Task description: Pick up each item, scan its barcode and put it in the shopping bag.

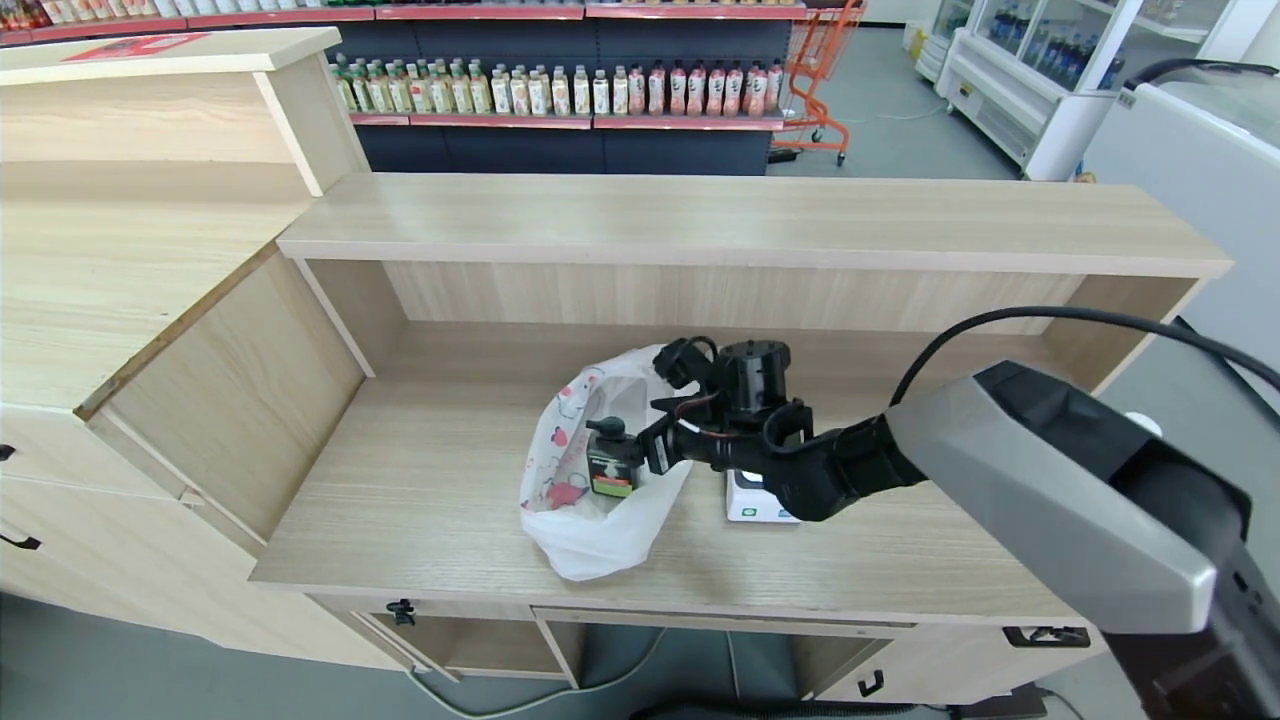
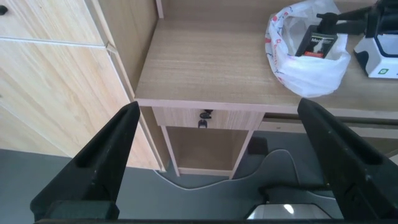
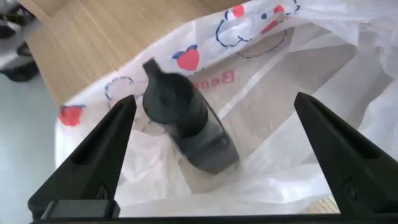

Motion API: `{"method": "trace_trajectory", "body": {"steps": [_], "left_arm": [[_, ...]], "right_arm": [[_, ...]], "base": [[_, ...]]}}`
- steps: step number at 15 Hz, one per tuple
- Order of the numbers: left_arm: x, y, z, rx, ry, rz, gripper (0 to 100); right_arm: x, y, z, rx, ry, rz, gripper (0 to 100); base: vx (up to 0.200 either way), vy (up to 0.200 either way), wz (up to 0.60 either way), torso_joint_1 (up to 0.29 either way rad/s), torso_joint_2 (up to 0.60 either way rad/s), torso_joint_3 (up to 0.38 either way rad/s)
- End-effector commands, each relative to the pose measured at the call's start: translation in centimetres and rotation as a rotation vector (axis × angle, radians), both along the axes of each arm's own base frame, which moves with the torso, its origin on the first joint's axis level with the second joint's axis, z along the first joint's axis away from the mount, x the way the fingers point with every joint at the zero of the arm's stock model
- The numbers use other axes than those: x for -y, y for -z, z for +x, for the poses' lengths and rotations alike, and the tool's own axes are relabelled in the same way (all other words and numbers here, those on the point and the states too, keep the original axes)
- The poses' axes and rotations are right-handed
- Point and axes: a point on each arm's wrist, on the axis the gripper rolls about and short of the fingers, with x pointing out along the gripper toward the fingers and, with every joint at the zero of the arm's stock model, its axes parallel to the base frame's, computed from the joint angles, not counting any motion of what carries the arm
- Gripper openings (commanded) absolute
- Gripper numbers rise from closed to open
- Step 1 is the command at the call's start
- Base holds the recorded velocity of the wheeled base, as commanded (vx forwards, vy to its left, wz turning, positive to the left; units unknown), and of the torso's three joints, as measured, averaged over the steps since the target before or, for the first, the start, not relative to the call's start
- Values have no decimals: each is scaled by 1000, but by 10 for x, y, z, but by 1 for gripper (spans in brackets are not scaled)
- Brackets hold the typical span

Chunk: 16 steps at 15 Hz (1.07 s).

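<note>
Bottle [image 1: 612, 462], dark, spout-capped: found inside the mouth of the shopping bag [image 1: 590, 545], slumped on the tabletop [image 1: 400, 500] just beside the white scanner [image 1: 755, 500]. Logged right claw [image 3: 214, 106] directly over it, fingers spread wide, gripping nothing, with the bottle beneath and between them and apparently touching neither. Could not tell whether resting on the bag's floor or propped against the film. Judged main hazard to lie in pulling back: loose film close around both fingers, hence a risk of snagging, dragging the bag, tipping the bottle out or closing the mouth against later items. Judged second hazard at the scanner, directly under the forearm and liable to be knocked by a low retreat. Recorded right arm stretched in from the robot's right across the tabletop, wrist turned toward the bag mouth, claw pointing into it. Recorded left claw [image 2: 219, 109] raised, off the tabletop's front edge and above its level, fingers wide apart, empty, well apart from the bag.
</note>
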Motion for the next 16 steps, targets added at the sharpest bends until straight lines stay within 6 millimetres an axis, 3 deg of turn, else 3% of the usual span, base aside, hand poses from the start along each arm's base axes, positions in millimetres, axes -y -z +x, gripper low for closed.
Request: {"method": "trace_trajectory", "body": {"steps": [1, 2, 4, 5, 6, 7, 10, 11, 13, 16], "left_arm": [[0, 0, 0, -1, -1, 0, 100], [0, 0, 0, -1, 0, 0, 100], [0, 0, 0, -1, 0, 0, 100], [0, 0, 0, -1, 0, 0, 100], [0, 0, 0, 0, -1, 0, 100], [0, 0, 0, -1, 0, 0, 100], [0, 0, 0, -1, 0, 0, 100], [0, 0, 0, -1, 0, 0, 100], [0, 0, 0, -1, 0, 0, 100], [0, 0, 0, -1, 0, 0, 100]], "right_arm": [[37, -67, -25, -67, 68, 121, 100], [44, -68, -28, -74, 80, 113, 100], [117, -75, -50, -154, 215, 73, 100], [130, -74, -54, -163, 241, 66, 100], [168, -80, -63, -167, 335, 68, 100], [192, -90, -72, -152, 392, 77, 100], [256, -120, -124, -64, 553, -48, 100], [268, -123, -140, -41, 615, -104, 100], [294, -109, -172, -68, 821, -181, 100], [306, -88, -189, -85, 918, -181, 100]], "base": [[0, 0, 0, 0, 0, 0], [0, 0, 0, 0, 0, 0], [0, 0, 0, 0, 0, 0], [0, 0, 0, 0, 0, 0], [0, 0, 0, 0, 0, 0], [0, 0, 0, 0, 0, 0], [0, 0, 0, 0, 0, 0], [0, 0, 0, 0, 0, 0], [0, 0, 0, 0, 0, 0], [0, 0, 0, 0, 0, 0]]}}
